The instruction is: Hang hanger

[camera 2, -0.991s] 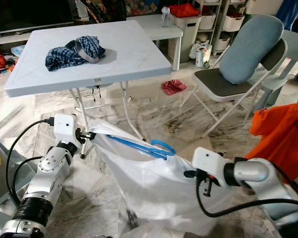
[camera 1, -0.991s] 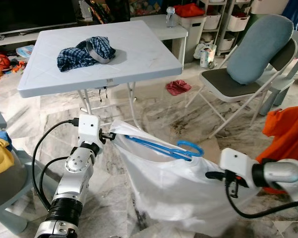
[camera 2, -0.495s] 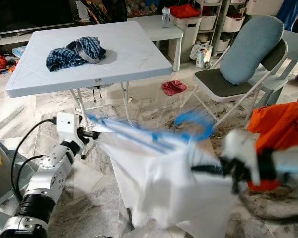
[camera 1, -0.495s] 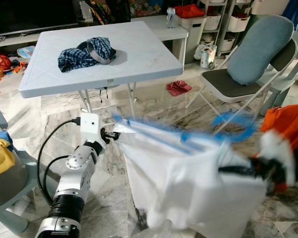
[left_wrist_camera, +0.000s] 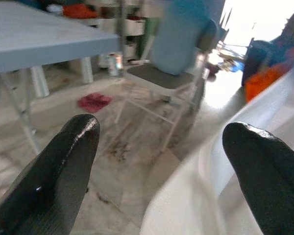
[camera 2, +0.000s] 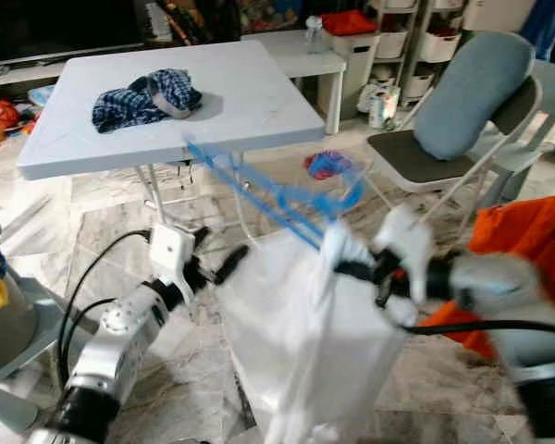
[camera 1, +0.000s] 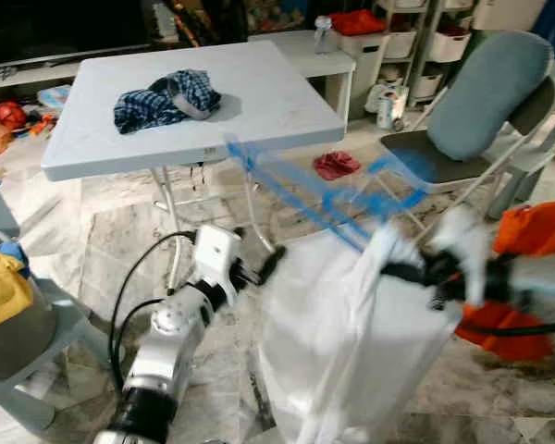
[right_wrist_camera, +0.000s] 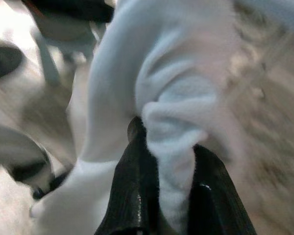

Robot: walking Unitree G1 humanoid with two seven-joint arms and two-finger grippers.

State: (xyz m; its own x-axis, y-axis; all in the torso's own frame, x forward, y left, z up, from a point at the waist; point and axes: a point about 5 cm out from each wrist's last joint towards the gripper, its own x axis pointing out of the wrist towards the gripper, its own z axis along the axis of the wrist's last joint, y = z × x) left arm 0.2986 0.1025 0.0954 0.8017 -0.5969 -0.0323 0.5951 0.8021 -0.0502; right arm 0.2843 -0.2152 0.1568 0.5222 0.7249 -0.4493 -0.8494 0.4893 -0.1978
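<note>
the right hand (camera 2: pixel 351 270) pinches the white garment (camera 2: pixel 305 342) by a bunched fold, so it hangs under the blurred blue hanger (camera 1: pixel 324 190). just beside the garment, the left hand (camera 1: pixel 266 266) is spread, gripping nothing.

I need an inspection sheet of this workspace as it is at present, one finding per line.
Surface: white folding table on marble floor.
Job's things: blurred blue hanger in white garment.
Clutter: plaid cloth on table; red rag on floor.
Grippers: left gripper open, holding nothing; right gripper shut on garment.
Cables: black cable on left arm.
Surroundings: folding chair with blue cushion; orange cloth.
</note>
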